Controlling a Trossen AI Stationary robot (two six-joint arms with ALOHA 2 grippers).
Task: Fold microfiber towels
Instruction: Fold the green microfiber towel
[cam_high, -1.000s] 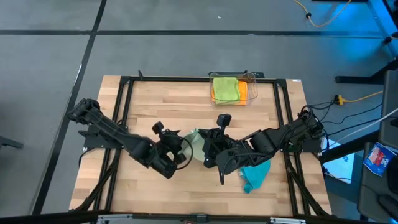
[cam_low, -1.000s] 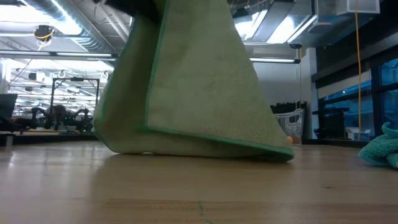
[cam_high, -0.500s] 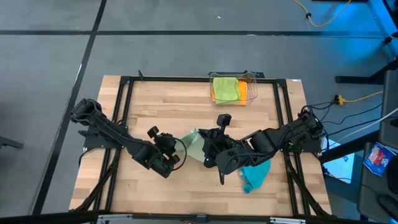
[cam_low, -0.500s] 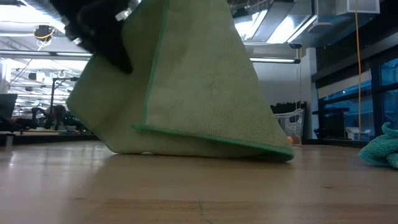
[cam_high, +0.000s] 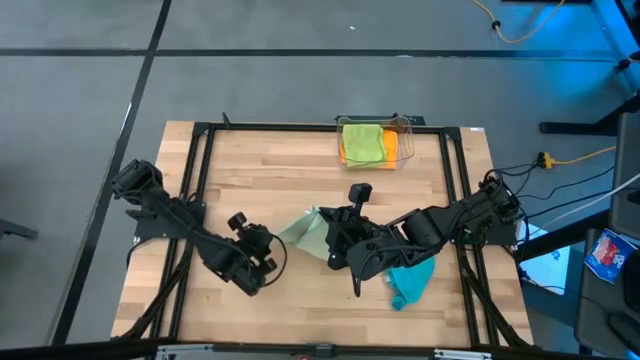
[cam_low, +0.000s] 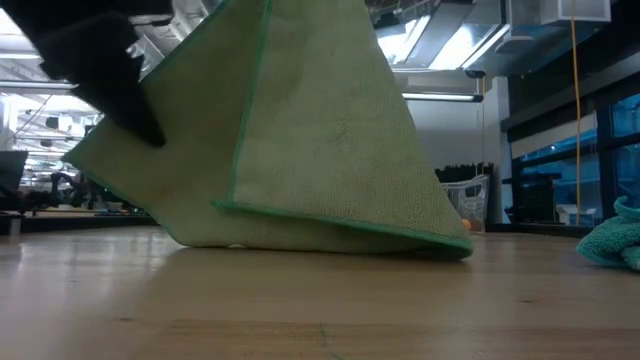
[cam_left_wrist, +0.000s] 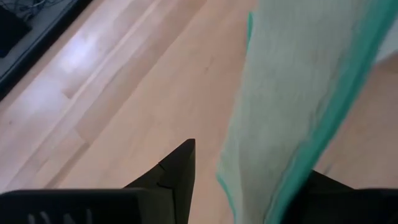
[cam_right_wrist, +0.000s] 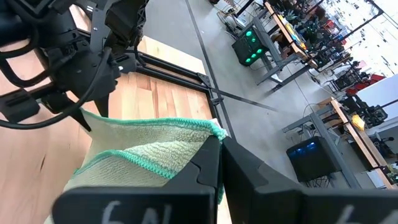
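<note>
The pale sage green towel (cam_high: 305, 232) with a teal hem hangs at mid-table between my two grippers, like a tent in the low view (cam_low: 320, 130). Its lower fold (cam_low: 320, 240) rests on the wood. My left gripper (cam_high: 270, 247) is part open around its left part, seen in the low view as a dark shape (cam_low: 105, 75). My right gripper (cam_high: 335, 240) is shut on its raised top. A teal towel (cam_high: 410, 282) lies crumpled at the right. A lime green towel (cam_high: 362, 142) lies on an orange one (cam_high: 390, 148) in the bin. My left gripper has the towel's hemmed edge (cam_left_wrist: 273, 155) running between its two fingers (cam_left_wrist: 177, 177). It comes slanting down from the table's left. The cloth runs up and away from it, drawn out straight toward my right gripper. My right gripper pinches the towel's hemmed top edge (cam_right_wrist: 193, 134) between its shut fingers (cam_right_wrist: 208, 162), coming from the table's right and slanting down. That edge is lifted clear. The cloth hangs below, bunched in more than one layer, down to the fold on the table.
A clear plastic bin (cam_high: 405, 130) stands at the table's far edge, right of middle. A black frame (cam_high: 200, 160) runs along the table's sides. Bare wood (cam_high: 250, 190) lies at the left and far middle.
My left gripper has gone down and toward the table's left and near edges, still part open. The towel's left part has been drawn out to the left, so the cloth spreads wider. The top edge and the fold on the table have stayed where they were.
</note>
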